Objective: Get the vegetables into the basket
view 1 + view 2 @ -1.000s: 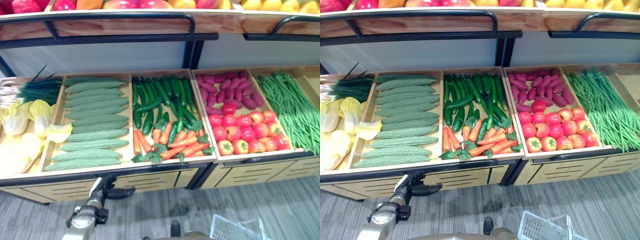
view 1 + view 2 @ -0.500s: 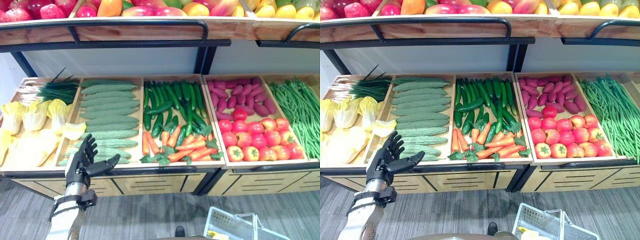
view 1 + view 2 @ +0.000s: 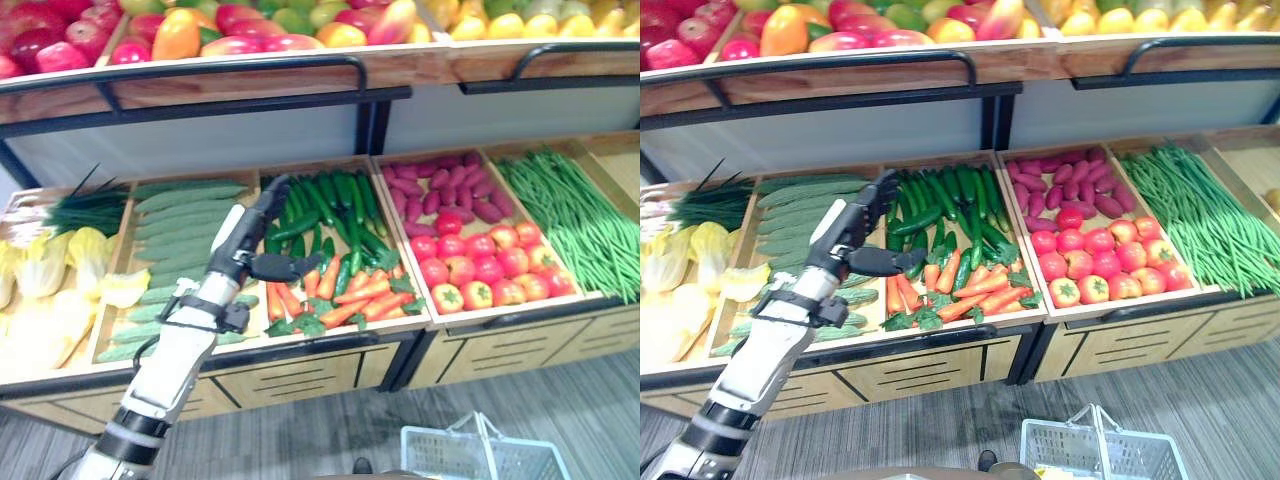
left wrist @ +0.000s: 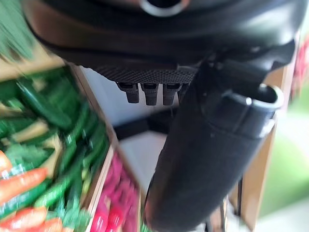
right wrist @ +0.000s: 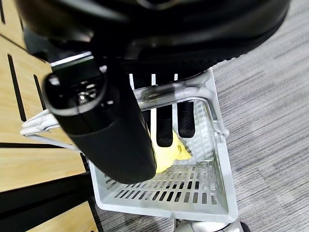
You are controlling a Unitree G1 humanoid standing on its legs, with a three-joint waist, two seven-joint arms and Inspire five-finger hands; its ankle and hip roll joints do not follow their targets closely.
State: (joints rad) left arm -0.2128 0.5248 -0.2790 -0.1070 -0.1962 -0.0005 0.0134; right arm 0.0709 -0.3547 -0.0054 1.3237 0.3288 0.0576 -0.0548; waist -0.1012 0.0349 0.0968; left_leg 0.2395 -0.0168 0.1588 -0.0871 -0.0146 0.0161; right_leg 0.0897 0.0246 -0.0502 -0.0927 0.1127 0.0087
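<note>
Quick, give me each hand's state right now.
Left hand: open, holding nothing, above the cucumbers.
Right hand: shut on the basket handle.

On the lower shelf (image 3: 300, 345), the crates run left to right: leafy cabbages (image 3: 45, 270), long gourds (image 3: 185, 200), cucumbers (image 3: 330, 200) behind carrots (image 3: 350, 295), sweet potatoes (image 3: 445, 185) behind tomatoes (image 3: 480, 265), then green beans (image 3: 575, 215). Fruit (image 3: 200, 30) lies on the upper shelf behind. The basket (image 3: 1105, 455) hangs from the right hand before the tomato crate, with something lying in it.
</note>
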